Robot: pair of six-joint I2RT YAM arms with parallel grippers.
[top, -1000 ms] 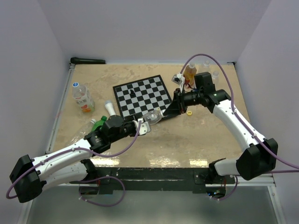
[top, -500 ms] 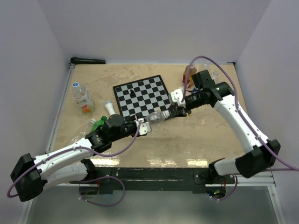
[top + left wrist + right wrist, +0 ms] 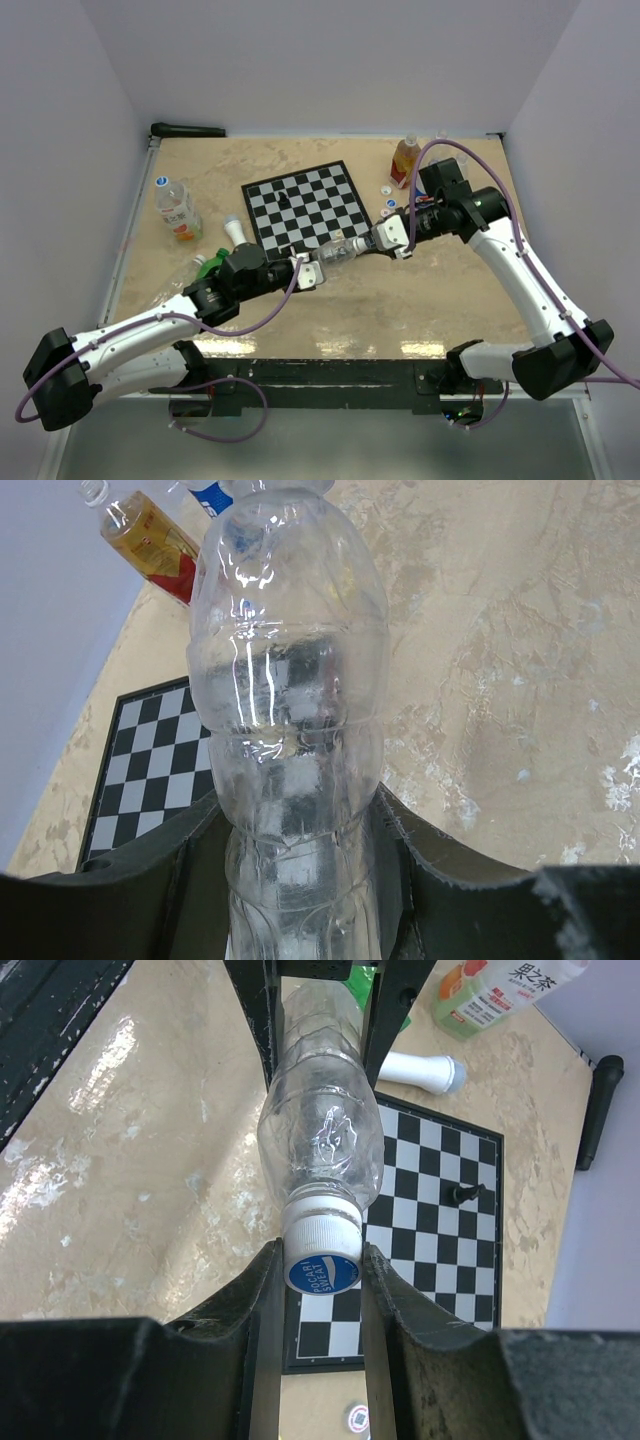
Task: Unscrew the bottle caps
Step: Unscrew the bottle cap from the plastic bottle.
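Note:
A clear bottle [image 3: 335, 250] hangs tilted above the table, just off the chessboard's near right corner. My left gripper [image 3: 305, 272] is shut on its lower body; in the left wrist view the bottle [image 3: 290, 680] fills the gap between the dark fingers of that gripper [image 3: 300, 880]. My right gripper [image 3: 383, 240] is shut on the bottle's cap. Seen from the right wrist, the white cap [image 3: 322, 1250] with a blue top sits pinched between both pads of the gripper [image 3: 322, 1260]. The bottle [image 3: 325, 1130] runs away from it.
A chessboard [image 3: 305, 205] carries one black piece [image 3: 284, 198]. An orange-labelled bottle [image 3: 404, 160] stands at the back right, with loose caps [image 3: 385, 187] near it. At the left lie a labelled bottle [image 3: 175, 208], a white tube [image 3: 235, 232] and a green bottle [image 3: 210, 265].
The right wrist has rolled round while staying at the bottle's cap end, and its forearm has swung to the right. The left arm and the bottle have barely moved.

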